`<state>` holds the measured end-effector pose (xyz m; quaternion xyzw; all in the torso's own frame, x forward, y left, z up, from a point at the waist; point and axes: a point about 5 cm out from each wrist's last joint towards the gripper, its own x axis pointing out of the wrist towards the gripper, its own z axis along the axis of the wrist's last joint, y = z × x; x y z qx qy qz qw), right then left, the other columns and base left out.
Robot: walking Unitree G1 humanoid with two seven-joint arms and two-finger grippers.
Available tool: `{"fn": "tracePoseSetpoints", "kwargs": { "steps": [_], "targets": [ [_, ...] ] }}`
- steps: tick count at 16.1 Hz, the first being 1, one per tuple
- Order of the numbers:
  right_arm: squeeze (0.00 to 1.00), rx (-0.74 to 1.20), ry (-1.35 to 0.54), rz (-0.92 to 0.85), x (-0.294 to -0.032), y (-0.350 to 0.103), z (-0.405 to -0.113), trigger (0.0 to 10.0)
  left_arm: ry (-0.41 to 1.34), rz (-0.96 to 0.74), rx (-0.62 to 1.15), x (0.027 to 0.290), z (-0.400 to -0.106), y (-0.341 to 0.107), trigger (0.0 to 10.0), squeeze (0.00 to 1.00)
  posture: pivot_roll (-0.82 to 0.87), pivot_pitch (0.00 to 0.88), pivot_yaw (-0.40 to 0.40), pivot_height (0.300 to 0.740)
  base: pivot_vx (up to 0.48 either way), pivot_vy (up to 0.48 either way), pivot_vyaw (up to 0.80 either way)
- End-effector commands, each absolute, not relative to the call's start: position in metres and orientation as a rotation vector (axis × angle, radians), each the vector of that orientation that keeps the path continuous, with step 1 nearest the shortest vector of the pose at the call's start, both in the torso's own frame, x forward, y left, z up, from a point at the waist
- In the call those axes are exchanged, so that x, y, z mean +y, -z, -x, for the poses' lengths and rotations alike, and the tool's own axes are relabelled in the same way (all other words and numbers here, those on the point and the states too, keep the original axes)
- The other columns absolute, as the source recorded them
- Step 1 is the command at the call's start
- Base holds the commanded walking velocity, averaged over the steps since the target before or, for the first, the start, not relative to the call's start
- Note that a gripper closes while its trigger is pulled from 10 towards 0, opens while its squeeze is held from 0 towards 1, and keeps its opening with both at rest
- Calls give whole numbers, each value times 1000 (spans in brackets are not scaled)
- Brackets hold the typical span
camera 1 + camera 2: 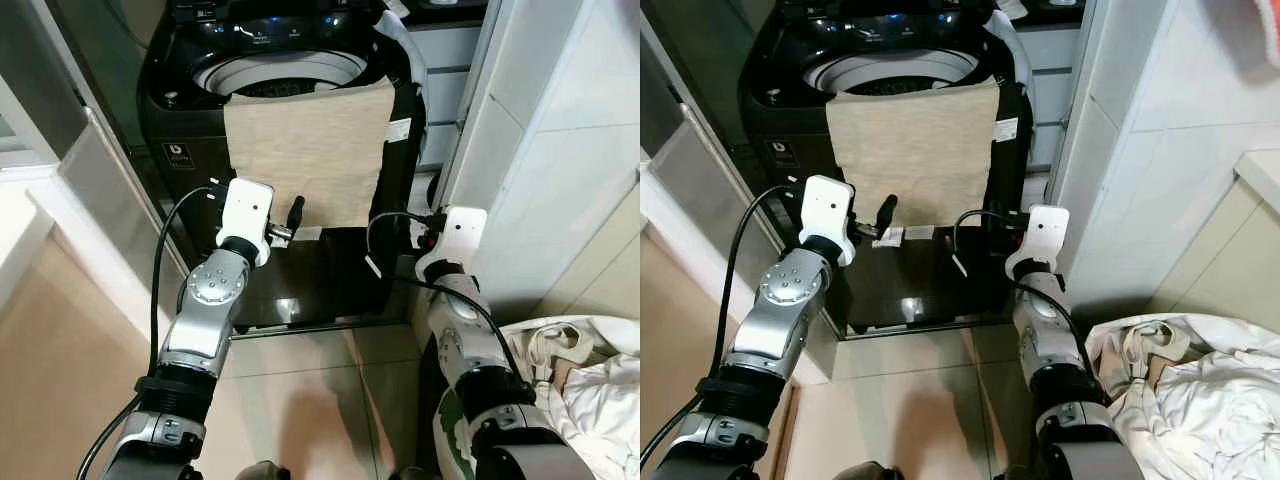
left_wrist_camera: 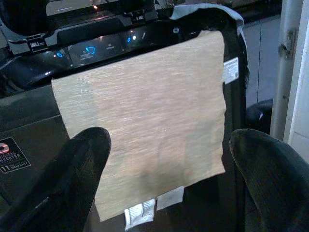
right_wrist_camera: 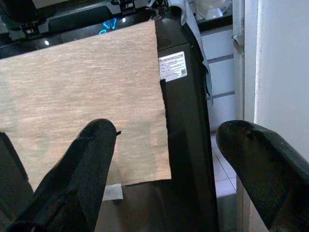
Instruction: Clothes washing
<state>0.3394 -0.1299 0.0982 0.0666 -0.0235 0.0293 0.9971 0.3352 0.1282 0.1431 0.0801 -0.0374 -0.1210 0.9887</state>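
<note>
Both arms are silver metal with round jointed elbows and black collars, each ending in a white boxy wrist block. Black cables loop out at about ten o'clock from each wrist block. The left hand (image 2: 164,179) and right hand (image 3: 164,169) each carry two long fingers (matte black, rounded at the tips).

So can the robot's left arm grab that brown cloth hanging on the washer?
Probably yes. The left tool is open and sits right in front of the cloth's lower edge, with nothing between them. The cloth hangs loose down the front of the washer.
</note>
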Motion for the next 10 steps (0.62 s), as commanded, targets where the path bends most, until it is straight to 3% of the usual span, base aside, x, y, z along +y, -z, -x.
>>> {"fn": "tracePoseSetpoints", "kwargs": {
  "steps": [1,10],
  "targets": [
    [0,-70,-84,-125,-123,-106,-344,10000,208,-120,-91,134,-334,-145,10000,0,-40,0,54,731,0,0,0],
    [0,-47,-139,-76,-124,-106,-349,10000,188,-26,-70,121,-338,-138,10000,0,-59,0,16,731,0,0,0]
  ]
}}
